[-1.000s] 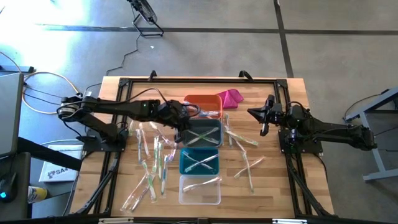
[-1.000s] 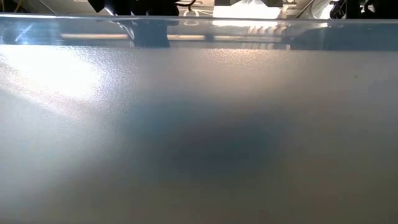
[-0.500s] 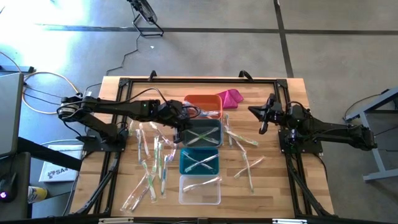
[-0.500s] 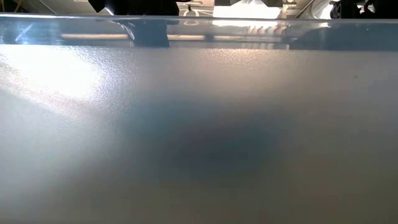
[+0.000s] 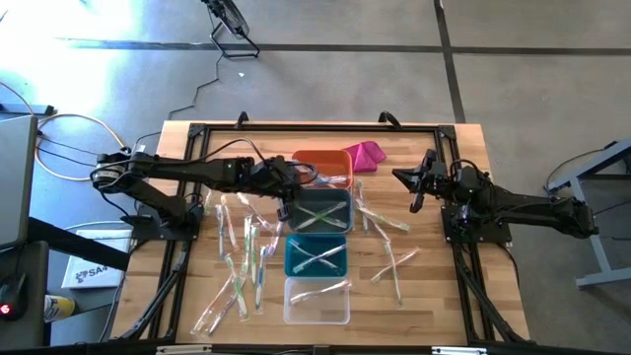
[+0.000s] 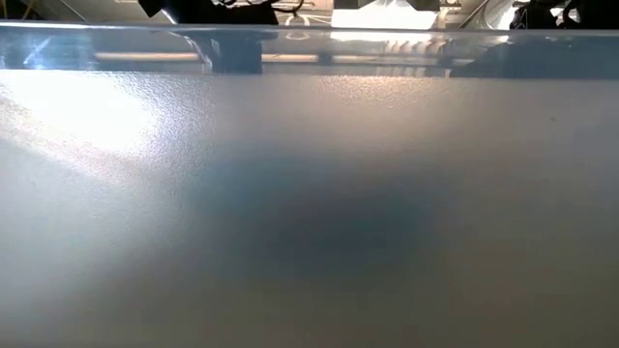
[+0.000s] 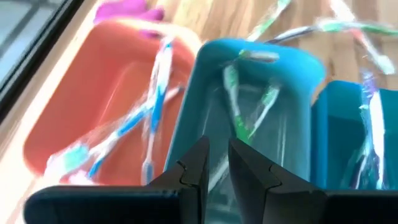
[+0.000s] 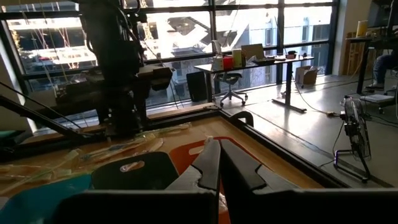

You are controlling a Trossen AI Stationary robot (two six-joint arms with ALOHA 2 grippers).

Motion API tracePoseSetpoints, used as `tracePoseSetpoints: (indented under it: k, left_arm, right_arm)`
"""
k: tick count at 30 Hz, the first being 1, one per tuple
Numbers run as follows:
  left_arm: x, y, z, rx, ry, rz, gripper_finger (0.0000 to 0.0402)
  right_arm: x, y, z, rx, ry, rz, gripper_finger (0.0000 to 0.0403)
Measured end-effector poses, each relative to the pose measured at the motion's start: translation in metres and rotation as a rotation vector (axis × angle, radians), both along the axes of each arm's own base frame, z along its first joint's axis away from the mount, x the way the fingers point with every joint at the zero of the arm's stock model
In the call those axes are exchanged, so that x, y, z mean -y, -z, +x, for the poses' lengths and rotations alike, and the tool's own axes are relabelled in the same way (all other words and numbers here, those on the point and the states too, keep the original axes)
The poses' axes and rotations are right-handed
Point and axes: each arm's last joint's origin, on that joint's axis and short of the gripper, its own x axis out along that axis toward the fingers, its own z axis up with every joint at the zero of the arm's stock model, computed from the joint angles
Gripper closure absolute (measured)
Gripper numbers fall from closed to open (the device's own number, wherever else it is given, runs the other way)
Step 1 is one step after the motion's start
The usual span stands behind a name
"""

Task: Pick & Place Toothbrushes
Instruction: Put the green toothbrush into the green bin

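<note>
Left gripper (image 5: 287,200), fingers narrowly parted and apparently holding something thin, hovers at frame centre between orange bin (image 5: 317,161) and grey bin (image 5: 325,211); descending, it could strike a rim. Right gripper (image 5: 418,193) is pressed shut.

Two black arms, thin long links, fat round joints. Left gripper (image 5: 287,204): two flat black fingers, pointed tips. Right gripper (image 5: 415,191) same. Black cable loops along left arm.

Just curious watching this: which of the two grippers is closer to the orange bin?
The left. The left gripper hangs at the orange bin's near-left corner, over the grey bin's edge. The right gripper waits well off to the bin's right, past loose toothbrushes.
</note>
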Motion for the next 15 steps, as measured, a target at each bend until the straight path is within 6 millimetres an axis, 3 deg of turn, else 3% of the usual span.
tracePoseSetpoints:
  k: [9, 15]
  left_arm:
    - [-0.026, -0.023, -0.022, -0.232, -0.184, -0.104, 0.0348]
    - [-0.045, -0.013, -0.057, -0.484, -0.502, -0.285, 0.0348]
  right_arm:
    - [0.000, 0.000, 0.000, 0.000, 0.000, 0.000, 0.0398]
    - [0.000, -0.002, 0.000, 0.007, 0.006, -0.030, 0.0398]
